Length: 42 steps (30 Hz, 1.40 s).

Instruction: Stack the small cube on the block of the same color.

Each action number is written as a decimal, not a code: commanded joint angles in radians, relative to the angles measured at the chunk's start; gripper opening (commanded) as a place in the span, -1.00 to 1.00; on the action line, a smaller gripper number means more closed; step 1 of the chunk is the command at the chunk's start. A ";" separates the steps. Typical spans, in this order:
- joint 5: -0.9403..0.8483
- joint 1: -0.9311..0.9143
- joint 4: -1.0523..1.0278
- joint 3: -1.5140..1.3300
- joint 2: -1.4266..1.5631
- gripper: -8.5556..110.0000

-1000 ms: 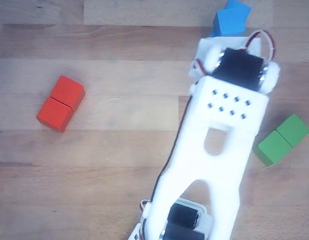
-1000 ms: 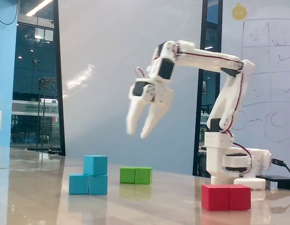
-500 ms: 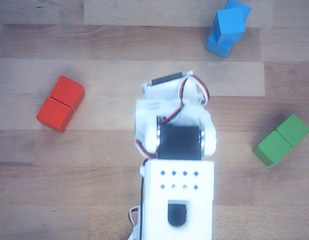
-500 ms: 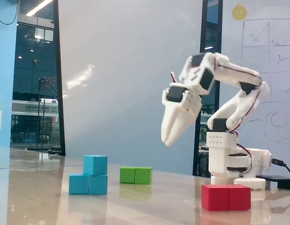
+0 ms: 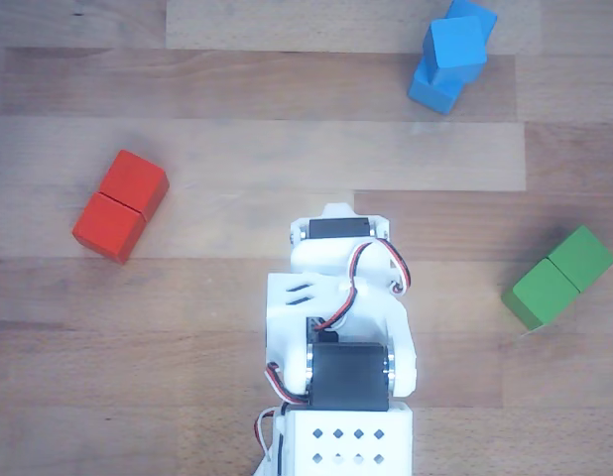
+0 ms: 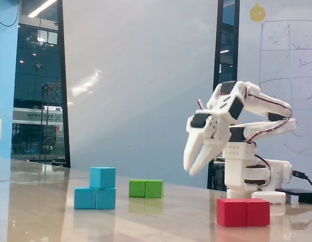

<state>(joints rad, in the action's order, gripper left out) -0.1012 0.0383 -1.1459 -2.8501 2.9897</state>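
Note:
The small light-blue cube (image 6: 102,177) rests on top of two light-blue cubes side by side at the left of the fixed view. In the other view the same cube (image 5: 457,40) sits skewed on the two cubes at the top right. My gripper (image 6: 190,171) hangs in the air well to the right of that stack, pointing down at the table, with its fingers almost together and nothing held. In the other view only the arm's wrist (image 5: 338,297) shows from above, and the fingertips are hidden beneath it.
Two red cubes lie side by side near the arm's base (image 6: 254,176), and they are at the left in the other view (image 5: 120,205). Two green cubes lie side by side behind the blue stack, at the right edge in the other view (image 5: 558,276).
The arm has pulled back from above the blue stack toward its base and lowered. The fingers, open a second ago, have come together. The cube stays on the two cubes.

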 commanded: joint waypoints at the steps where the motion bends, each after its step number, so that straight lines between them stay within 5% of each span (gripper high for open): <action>1: 0.009 0.002 0.026 -0.072 0.057 -0.78; 16: 0.011 0.002 -0.153 -0.199 0.463 -0.79; 42: 0.011 0.002 -0.155 -0.198 0.460 -0.79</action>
<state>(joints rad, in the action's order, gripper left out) -0.0966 0.0383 -1.3008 -3.0618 3.4192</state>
